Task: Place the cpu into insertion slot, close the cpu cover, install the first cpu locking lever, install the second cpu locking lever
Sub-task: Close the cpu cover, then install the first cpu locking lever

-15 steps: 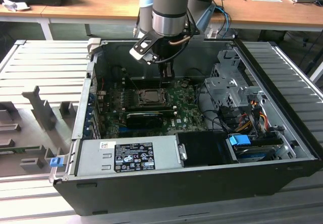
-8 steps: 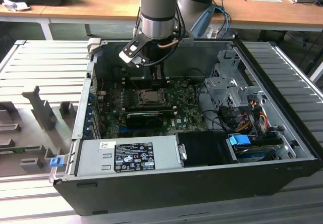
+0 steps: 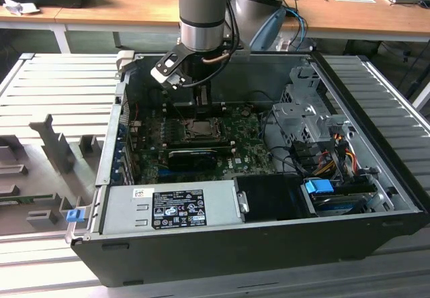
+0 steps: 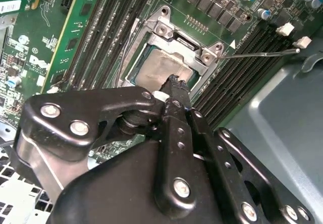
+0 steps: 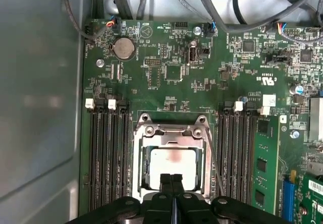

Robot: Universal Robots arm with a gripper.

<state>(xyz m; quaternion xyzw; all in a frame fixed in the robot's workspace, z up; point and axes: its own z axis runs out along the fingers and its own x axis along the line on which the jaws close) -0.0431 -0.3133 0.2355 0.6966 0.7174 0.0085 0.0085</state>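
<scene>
The cpu (image 5: 174, 162) lies silvery-grey in the insertion slot (image 3: 199, 129) on the green motherboard. The cpu cover (image 5: 171, 131) is down around it, and the chip shows through its square window. My gripper (image 5: 171, 179) is shut with nothing between its fingers. Its tips sit at the edge of the cover's window, at or just above the cpu (image 4: 161, 67). Whether they touch it I cannot tell. A thin locking lever (image 4: 262, 54) juts out from the socket corner across the memory slots. In the exterior view my gripper (image 3: 201, 100) hangs over the socket inside the open case.
Black memory slots (image 5: 103, 153) flank the socket on both sides. A long black card (image 3: 191, 156) lies just in front of it. The grey case wall (image 5: 40, 108) stands close by. A power supply (image 3: 168, 207), drive cage (image 3: 302, 117) and cables (image 3: 336, 150) fill the case.
</scene>
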